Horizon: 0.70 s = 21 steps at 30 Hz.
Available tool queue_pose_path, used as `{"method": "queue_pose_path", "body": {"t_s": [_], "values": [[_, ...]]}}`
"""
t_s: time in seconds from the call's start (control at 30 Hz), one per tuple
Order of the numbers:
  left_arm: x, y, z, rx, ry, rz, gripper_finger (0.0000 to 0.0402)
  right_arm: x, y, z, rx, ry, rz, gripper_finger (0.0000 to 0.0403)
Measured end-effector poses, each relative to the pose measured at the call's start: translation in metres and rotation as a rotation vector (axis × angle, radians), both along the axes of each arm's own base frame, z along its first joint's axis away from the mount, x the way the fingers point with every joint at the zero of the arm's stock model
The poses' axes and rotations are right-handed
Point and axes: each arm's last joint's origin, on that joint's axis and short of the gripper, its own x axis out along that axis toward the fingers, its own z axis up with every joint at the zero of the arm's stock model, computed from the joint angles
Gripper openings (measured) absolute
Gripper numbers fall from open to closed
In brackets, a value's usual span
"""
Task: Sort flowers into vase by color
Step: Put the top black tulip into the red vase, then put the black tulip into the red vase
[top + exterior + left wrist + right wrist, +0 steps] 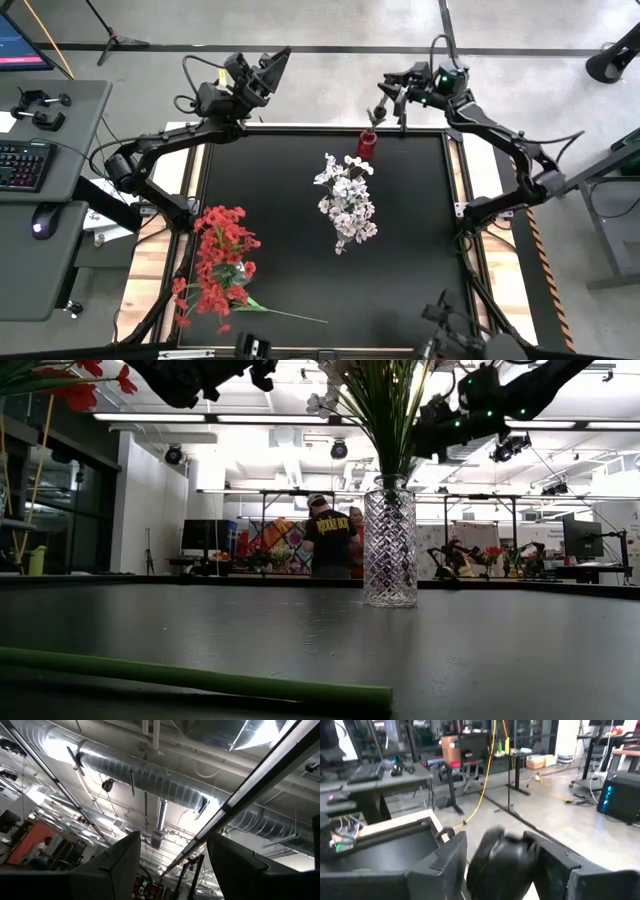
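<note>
Black matte table [400, 280]: one cut-glass vase [390, 545] of white flowers [346, 200]; one red cluster [218, 262]; left gripper [268, 70] released; right gripper [388, 100] jaws parted, grasping nothing.

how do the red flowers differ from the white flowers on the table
The red flowers sit near the table's left edge; the white flowers sit near the middle. The white ones stand in a clear glass vase; the red bunch's holder is not visible. Both are bunched blooms on green stems.
</note>
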Motion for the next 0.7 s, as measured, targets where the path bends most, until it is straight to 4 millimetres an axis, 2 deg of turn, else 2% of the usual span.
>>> {"method": "queue_pose_path", "body": {"t_s": [0.3,0.43,0.6,0.7], "values": [[-0.002,0.003,-0.002,-0.011,0.046,-0.139,0.0216,-0.007,0.009,0.029,-0.078,-0.158,0.009,0.0184],[-0.009,0.011,-0.001,-0.007,0.052,-0.129,0.0216,-0.009,0.014,0.042,-0.059,-0.267,0.020,0.0184],[-0.017,0.023,0.000,-0.009,0.078,-0.078,0.0216,-0.009,0.031,0.061,-0.003,-0.395,0.175,0.0184],[-0.004,0.026,0.003,-0.032,0.243,-0.090,0.0216,-0.002,0.048,0.069,0.054,-0.431,0.315,0.0184]]}}
